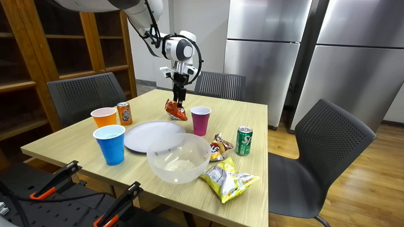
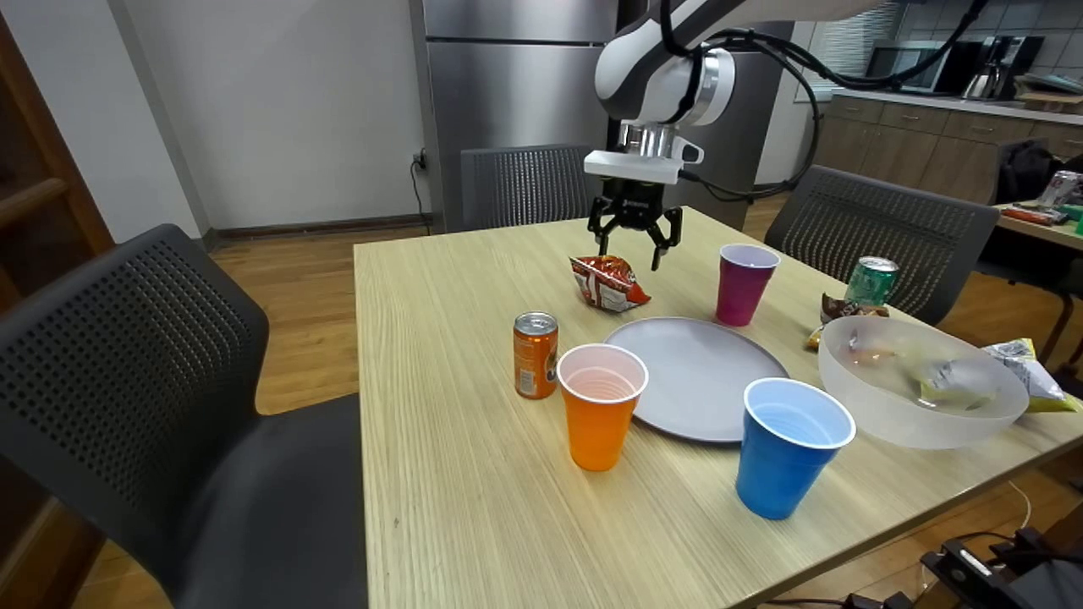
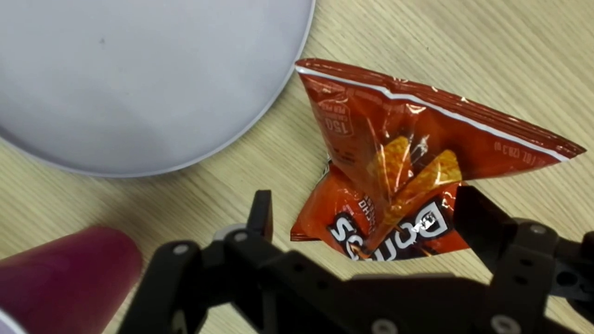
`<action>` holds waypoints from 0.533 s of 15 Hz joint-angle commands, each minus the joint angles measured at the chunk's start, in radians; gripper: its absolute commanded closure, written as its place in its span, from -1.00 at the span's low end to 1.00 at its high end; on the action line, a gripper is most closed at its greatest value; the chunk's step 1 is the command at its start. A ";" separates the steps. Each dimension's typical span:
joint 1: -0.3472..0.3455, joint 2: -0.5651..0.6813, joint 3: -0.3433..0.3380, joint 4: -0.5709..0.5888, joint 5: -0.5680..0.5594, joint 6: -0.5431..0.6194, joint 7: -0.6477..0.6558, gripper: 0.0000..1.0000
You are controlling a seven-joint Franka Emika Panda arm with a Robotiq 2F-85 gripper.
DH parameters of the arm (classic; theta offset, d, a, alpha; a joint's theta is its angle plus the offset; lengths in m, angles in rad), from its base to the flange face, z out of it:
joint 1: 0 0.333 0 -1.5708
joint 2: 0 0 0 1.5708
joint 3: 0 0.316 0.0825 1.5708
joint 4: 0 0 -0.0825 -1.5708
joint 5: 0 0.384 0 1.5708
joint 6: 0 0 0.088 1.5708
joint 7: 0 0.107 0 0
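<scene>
My tool (image 2: 629, 256) hangs over the table (image 2: 457, 338) with its two fingers spread well apart and nothing gripped between them. What worries me most is the chip bag (image 3: 417, 125): its film looks slick and puffy, so I judge that a pinch on the loose upper fold alone could slip off, and too hard a squeeze could crush whatever is inside. One finger (image 3: 478, 218) shows right at the bag's edge in the wrist view; lowered carelessly, it could press on the film and shove the bag toward the plate (image 3: 139, 93). A wide sideways swing near the plate could knock over the purple cup (image 1: 200, 124), which stands upright just beside it and looks light.

As for the bag itself, it lies just beside the plate and below my tool, its printed body showing between my fingers and its flared sealed end reaching beyond them, one corner at the plate's rim. Whether that corner touches the rim, or my finger touches the bag, I cannot tell. Around the same plate stand an orange can (image 2: 536, 359), an orange cup (image 2: 599, 427), a blue cup (image 2: 778, 474) and a frosted bowl (image 1: 164, 167).
</scene>
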 commanded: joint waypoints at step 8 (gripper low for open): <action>-0.002 0.068 -0.001 0.134 -0.004 -0.086 0.039 0.64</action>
